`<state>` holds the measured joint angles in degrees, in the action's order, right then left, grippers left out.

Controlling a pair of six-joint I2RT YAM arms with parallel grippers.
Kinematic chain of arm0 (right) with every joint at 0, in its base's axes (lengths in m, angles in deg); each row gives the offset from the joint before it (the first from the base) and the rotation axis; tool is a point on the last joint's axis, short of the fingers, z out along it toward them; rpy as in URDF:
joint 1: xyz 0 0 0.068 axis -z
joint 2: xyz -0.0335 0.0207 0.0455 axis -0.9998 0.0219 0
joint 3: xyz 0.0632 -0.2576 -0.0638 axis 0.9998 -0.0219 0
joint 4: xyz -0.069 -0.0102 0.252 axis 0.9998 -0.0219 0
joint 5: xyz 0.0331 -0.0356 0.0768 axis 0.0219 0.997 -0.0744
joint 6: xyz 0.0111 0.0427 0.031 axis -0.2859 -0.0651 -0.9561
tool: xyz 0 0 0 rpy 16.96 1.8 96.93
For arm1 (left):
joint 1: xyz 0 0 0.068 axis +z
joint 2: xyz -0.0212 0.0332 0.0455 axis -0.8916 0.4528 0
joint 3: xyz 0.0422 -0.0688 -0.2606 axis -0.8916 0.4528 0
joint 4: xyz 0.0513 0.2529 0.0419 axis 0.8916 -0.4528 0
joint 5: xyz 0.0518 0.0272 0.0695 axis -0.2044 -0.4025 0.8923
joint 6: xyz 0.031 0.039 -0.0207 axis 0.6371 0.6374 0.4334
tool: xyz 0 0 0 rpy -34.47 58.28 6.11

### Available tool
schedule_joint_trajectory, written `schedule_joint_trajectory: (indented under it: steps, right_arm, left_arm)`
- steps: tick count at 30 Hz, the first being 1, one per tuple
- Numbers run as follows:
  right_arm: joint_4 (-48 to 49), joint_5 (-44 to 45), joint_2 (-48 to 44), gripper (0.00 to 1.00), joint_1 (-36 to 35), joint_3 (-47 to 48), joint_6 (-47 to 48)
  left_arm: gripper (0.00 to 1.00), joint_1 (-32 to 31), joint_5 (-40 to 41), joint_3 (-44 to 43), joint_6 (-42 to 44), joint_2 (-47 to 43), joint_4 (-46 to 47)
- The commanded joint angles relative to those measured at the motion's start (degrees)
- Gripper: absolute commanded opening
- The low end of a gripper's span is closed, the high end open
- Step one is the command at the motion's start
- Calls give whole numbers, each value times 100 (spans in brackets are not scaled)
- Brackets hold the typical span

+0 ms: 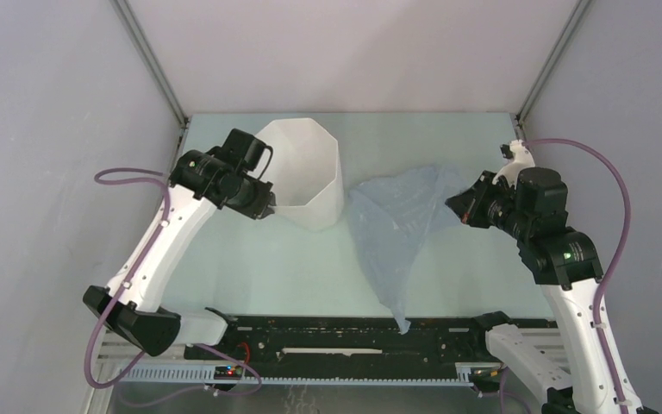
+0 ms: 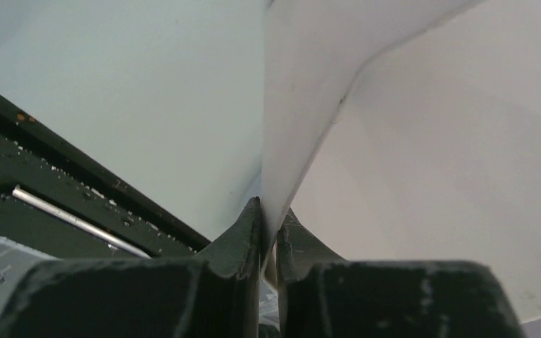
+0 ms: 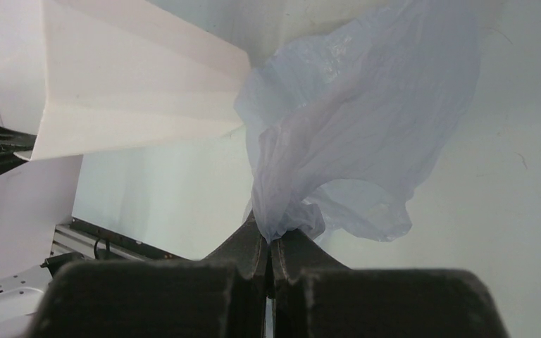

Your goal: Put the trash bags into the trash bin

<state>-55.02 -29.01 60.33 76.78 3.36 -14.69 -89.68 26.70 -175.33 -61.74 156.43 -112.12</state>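
The white faceted trash bin (image 1: 309, 177) stands at the back centre-left of the table. My left gripper (image 1: 263, 203) is shut on its near-left rim; in the left wrist view the rim wall (image 2: 303, 105) runs down between my closed fingers (image 2: 243, 236). The pale blue trash bag (image 1: 401, 228) hangs spread to the right of the bin, its tail trailing toward the front rail. My right gripper (image 1: 459, 205) is shut on the bag's upper right corner. In the right wrist view the bunched bag (image 3: 352, 127) rises from my gripper (image 3: 270, 236), with the bin (image 3: 127, 91) at upper left.
Grey enclosure walls close in on the left, back and right. A black rail (image 1: 345, 336) with cable tray runs along the table's near edge. Purple cables loop off both arms.
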Motion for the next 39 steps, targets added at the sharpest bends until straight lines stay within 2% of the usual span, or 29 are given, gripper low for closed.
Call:
schedule_joint_trajectory:
  steps: [1,7,10,16,19,25,30,34,39]
  right_arm:
    - [140,95,-90,0,37,-3,-77]
    - [225,52,-66,0,37,-15,-112]
    - [244,27,-48,0,37,-15,-113]
    - [207,24,-16,0,37,-15,-82]
    - [183,85,-14,0,37,-15,-38]
    - [193,60,1,0,36,-11,-35]
    - [196,43,5,0,37,-15,-7]
    - [187,37,38,0,37,-15,14]
    - [169,-15,89,0,37,-13,44]
  left_arm:
    - [9,-256,-209,-428,-269,-224,63]
    - [6,-669,-141,-664,-436,19,37]
    - [11,-842,73,-850,-457,94,3]
    - [14,-943,364,-732,-511,94,6]
    - [19,-950,374,-679,-466,149,6]
    - [56,-962,502,-657,-331,75,105]
    - [79,-977,789,-710,177,-263,224]
    - [91,-970,922,-406,970,-864,614]
    - [99,-1021,1052,855,2035,-2373,2199]
